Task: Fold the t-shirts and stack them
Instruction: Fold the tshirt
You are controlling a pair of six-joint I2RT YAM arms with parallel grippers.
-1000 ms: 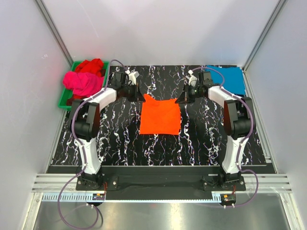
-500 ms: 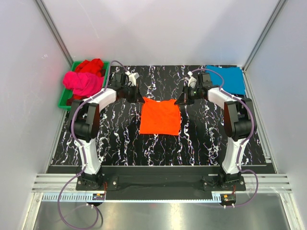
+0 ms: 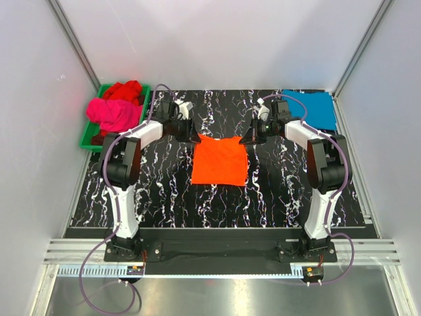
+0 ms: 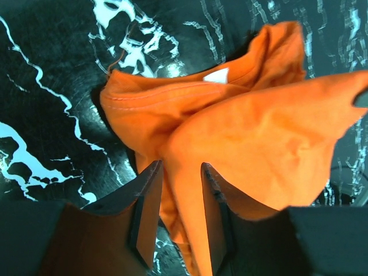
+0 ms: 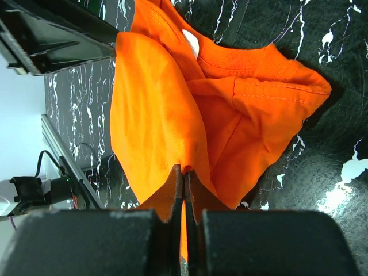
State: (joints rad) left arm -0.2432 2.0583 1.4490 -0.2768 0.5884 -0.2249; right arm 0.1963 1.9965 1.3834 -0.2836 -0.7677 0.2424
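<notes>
The orange t-shirt lies folded into a rough square mid-table. My left gripper is at its far left corner. In the left wrist view my left gripper has its jaws apart, with loose orange cloth lying between them. My right gripper is at the far right corner. In the right wrist view it is shut on a fold of the orange shirt. The teal-blue t-shirt lies flat at the far right. The magenta-pink t-shirt and the red t-shirt are heaped at the far left.
The green plastic tray holding the pink and red shirts stands on the table's far left corner. White walls close in the back and both sides. The black marbled tabletop extends in front of the orange shirt.
The raised far left corner of the orange shirt has dropped, so its far edge lies flatter. The left wrist has shifted slightly downward.
</notes>
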